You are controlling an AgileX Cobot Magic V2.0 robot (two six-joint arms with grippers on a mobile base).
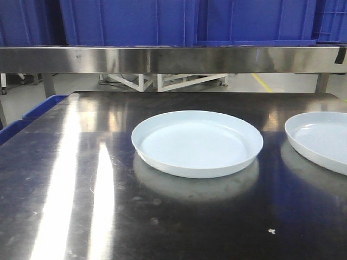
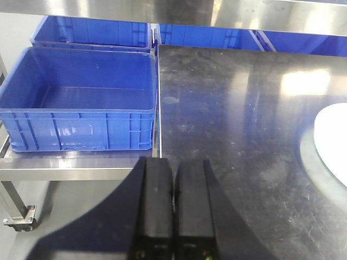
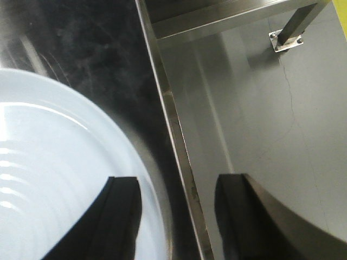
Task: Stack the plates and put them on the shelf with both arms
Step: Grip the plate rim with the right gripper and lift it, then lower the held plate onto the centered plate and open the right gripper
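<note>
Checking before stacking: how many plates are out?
2. One round pale bluish-white plate sits centrally on the dark metal table; the second lies apart to its right, cut off by the frame.

Shelf (image 1: 173,58) behind table, gap between plates (image 1: 197,143)

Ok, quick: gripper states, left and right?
Left gripper: shut, holding nothing.
Right gripper: open, one finger over the plate, gripping nothing.

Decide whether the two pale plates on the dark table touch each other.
Apart. The front-facing view shows bare dark table between the centre plate and the right-edge plate.
</note>
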